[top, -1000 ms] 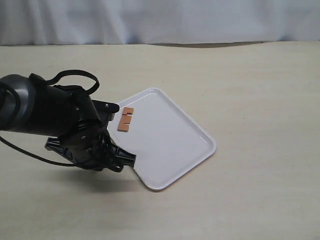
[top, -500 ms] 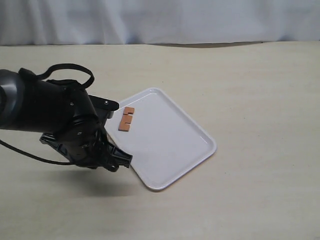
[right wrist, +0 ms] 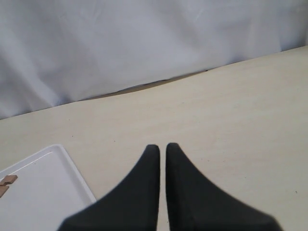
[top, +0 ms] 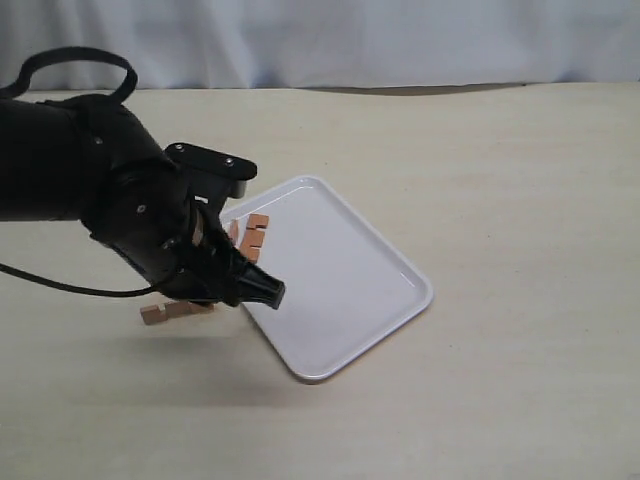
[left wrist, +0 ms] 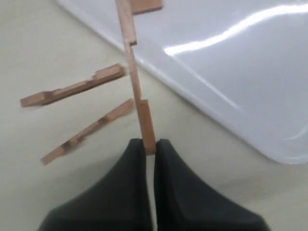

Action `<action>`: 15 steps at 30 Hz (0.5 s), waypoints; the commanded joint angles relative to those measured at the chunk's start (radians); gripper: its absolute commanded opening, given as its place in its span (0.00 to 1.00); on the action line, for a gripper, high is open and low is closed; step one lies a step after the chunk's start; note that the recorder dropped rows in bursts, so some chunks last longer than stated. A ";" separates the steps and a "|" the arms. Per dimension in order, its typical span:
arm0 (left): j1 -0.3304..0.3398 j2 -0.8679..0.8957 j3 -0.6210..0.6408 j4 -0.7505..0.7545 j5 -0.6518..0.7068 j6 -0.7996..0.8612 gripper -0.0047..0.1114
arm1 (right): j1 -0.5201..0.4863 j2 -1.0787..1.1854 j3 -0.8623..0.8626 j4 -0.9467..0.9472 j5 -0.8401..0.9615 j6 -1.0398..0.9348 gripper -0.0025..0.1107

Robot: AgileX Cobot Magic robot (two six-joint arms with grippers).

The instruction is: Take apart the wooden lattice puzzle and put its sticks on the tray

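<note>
Just left of the tray [top: 345, 290], the left gripper [left wrist: 150, 145] was clamped on one stick [left wrist: 136, 86], another stick [top: 252, 238] lay inside, and two loose sticks [left wrist: 72, 89] were outside it.

The left arm [top: 100, 200] bulks black and heavy on the left side. It bends down at the wrist so that the left gripper [top: 268, 292] points low and off to the right. Its two dark fingers [left wrist: 130, 183] are pressed together on the very end of one stick [left wrist: 136, 82], which juts straight out from their tips. The right gripper [right wrist: 162, 147] is held level, tapered tips drawn in with only a thin slit between them.
</note>
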 commanded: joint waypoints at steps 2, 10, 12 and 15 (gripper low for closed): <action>0.000 0.006 -0.047 -0.222 -0.167 0.202 0.04 | 0.003 -0.004 0.003 -0.007 -0.001 -0.001 0.06; 0.000 0.235 -0.208 -0.443 -0.133 0.415 0.04 | 0.003 -0.004 0.003 -0.007 -0.001 -0.001 0.06; 0.002 0.289 -0.264 -0.460 -0.109 0.425 0.04 | 0.003 -0.004 0.003 -0.007 -0.001 -0.001 0.06; 0.025 0.342 -0.330 -0.483 -0.086 0.429 0.04 | 0.003 -0.004 0.003 -0.007 -0.001 -0.001 0.06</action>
